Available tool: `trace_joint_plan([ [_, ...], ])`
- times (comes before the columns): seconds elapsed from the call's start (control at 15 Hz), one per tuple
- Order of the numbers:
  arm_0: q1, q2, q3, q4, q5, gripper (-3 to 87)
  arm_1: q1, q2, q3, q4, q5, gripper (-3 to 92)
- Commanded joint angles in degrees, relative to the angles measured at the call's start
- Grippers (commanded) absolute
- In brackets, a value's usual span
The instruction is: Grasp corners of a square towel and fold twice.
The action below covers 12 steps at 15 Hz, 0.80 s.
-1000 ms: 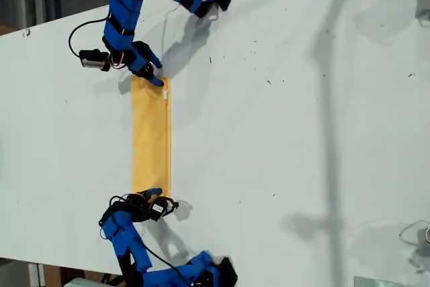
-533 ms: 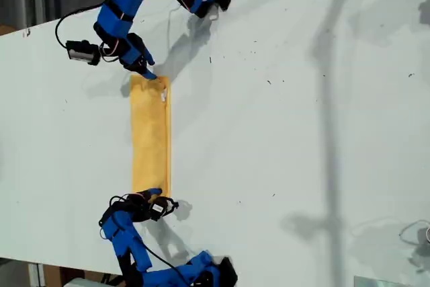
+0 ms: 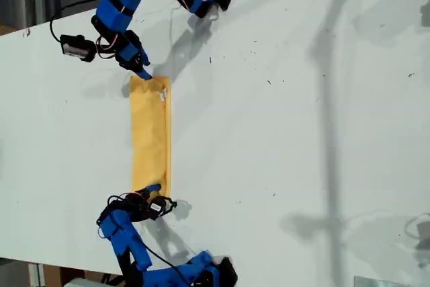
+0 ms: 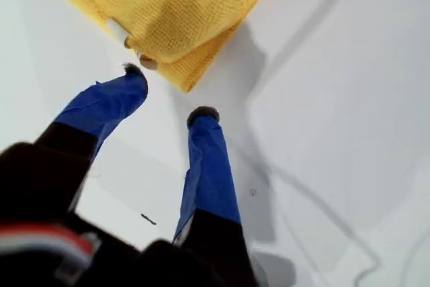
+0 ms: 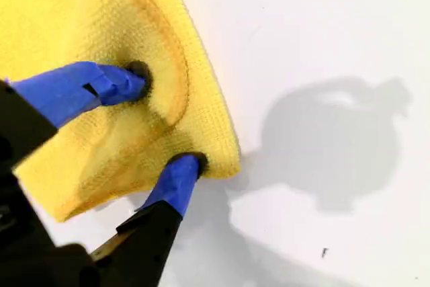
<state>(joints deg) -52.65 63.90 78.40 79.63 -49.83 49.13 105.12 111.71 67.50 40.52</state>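
One narrow strip is the form the towel (image 3: 150, 136) takes at this moment: it lies flat on the white table (image 3: 302, 132), folded lengthwise, running between the two arms in the exterior view. A small white tag (image 3: 162, 97) shows at the end nearer that view's top. This shape suggests the first fold is done and the second is not yet made.

At the end nearer the exterior view's bottom, my second gripper (image 5: 170, 116) sits on a corner (image 5: 225, 162) of the cloth. One fingertip (image 5: 138, 77) presses into the top of the fabric, and the other meets the edge at the table. The jaws are partly apart and the cloth between them is puckered. I judge this as pressing or a loose pinch, not a confirmed grasp; whether the layers are clamped cannot be told. This contact probably anchors that end.

At the tag end, my first gripper (image 4: 168, 92) is released, jaws spread and holding nothing. Its tips stand just beside the towel's corner (image 4: 185, 85), clear of the fabric. This placement likely prepares an approach to that corner.

The next move calls for both layers to be caught together; a single-layer pinch could undo the fold.
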Motion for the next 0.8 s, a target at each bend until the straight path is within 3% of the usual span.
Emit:
trace_joint_plan([
  [0.0,1.7,2.7,-3.4,3.0,0.4,24.2,-0.4,1.1,0.0,-0.9,0.2,17.8],
  [0.33,1.6,8.3,-1.0,5.9,0.4,22.6,-0.4,1.3,1.9,-2.5,0.2,17.7],
  [0.73,-2.5,14.2,9.3,4.3,1.7,18.8,0.1,1.6,3.3,-3.5,0.2,17.6],
])
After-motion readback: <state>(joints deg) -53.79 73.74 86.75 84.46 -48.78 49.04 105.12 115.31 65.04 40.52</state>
